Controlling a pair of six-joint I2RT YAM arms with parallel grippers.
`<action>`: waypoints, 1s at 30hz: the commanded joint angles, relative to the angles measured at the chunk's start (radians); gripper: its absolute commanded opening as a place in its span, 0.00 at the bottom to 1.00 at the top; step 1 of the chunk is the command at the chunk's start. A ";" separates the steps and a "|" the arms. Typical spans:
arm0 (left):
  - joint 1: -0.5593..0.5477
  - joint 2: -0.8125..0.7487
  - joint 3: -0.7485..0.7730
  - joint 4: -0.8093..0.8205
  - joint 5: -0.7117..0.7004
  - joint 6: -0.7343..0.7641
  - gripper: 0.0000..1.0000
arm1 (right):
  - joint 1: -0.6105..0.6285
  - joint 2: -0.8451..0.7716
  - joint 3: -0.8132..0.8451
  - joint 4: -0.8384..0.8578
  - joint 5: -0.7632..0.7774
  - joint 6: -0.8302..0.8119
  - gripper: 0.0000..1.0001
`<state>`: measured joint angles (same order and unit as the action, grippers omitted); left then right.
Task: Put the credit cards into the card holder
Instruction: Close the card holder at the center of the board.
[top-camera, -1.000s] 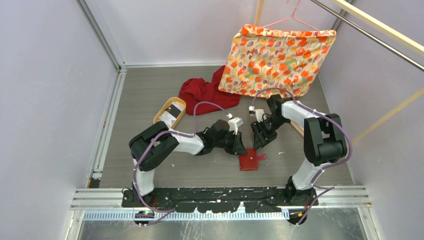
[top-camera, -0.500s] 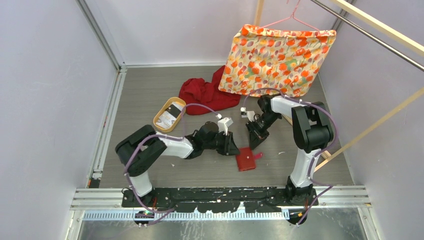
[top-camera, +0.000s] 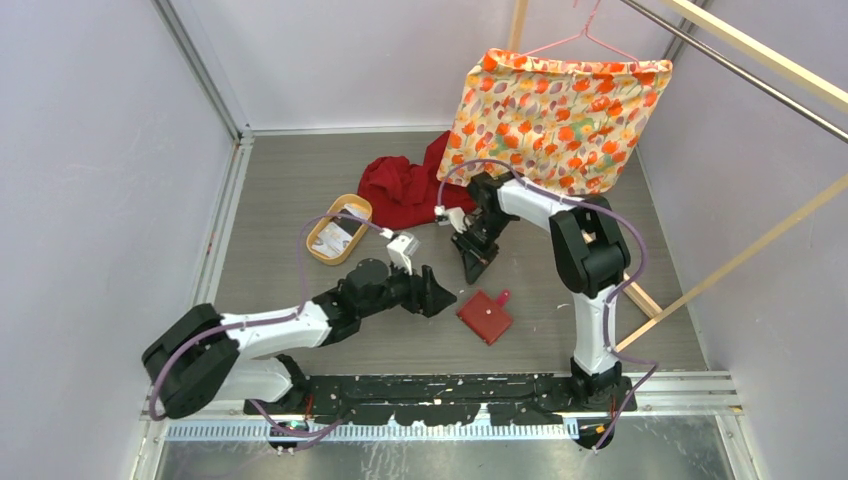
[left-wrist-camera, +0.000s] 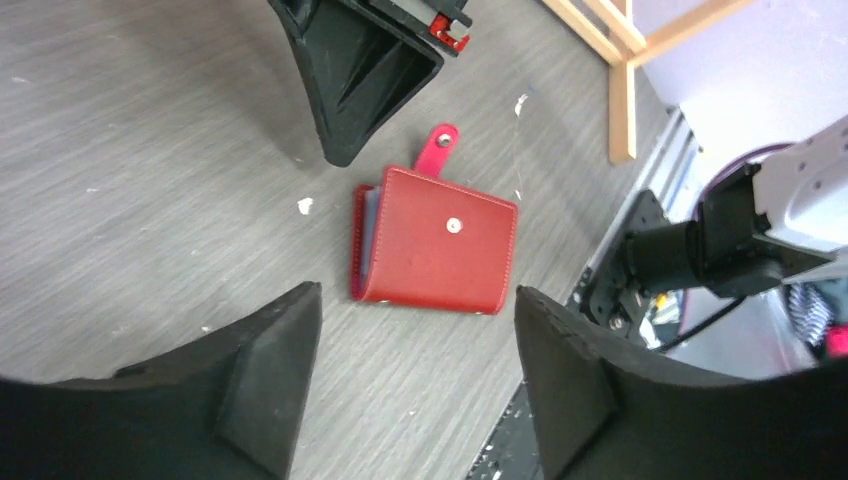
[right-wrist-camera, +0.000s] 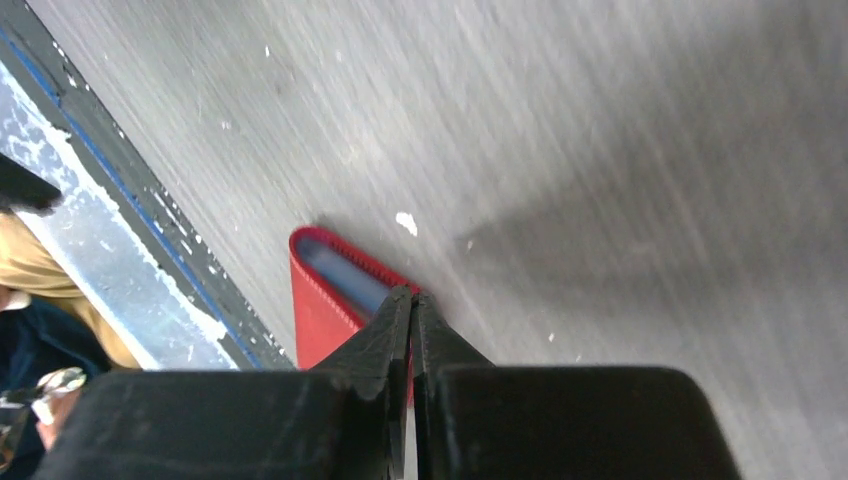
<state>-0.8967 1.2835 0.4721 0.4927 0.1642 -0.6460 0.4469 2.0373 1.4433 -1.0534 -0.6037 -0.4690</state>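
On the grey wood-grain tabletop (top-camera: 300, 180), the square, stitched red leather-like card holder (left-wrist-camera: 435, 245) lies folded flat, rounded snap tab out, before the left claw (left-wrist-camera: 415, 295) with its blocky fingers wide apart and empty, while the tapered black tips of the right claw (right-wrist-camera: 411, 300) meet on nothing.

Light was bright, even, diffuse from above; only soft shadows fell on the table (top-camera: 290, 190). Right wrist view showed streaked motion blur; left wrist view was sharp.

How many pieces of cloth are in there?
2. A red cloth lies crumpled on the table near the tan tray; a floral cloth hangs from a pink hanger at the back right. I see no others.
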 joint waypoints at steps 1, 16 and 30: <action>0.021 -0.109 -0.081 0.034 -0.178 -0.012 0.91 | 0.027 0.024 0.120 -0.038 0.004 -0.037 0.09; 0.127 0.321 0.224 0.050 0.325 0.065 0.81 | -0.283 -0.413 -0.312 0.003 -0.066 -0.088 0.65; 0.133 0.563 0.346 0.095 0.499 -0.006 0.65 | -0.345 -0.239 -0.269 0.021 -0.148 -0.053 1.00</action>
<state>-0.7654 1.8412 0.7891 0.5419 0.5961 -0.6331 0.0971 1.7931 1.1481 -1.0328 -0.6811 -0.5156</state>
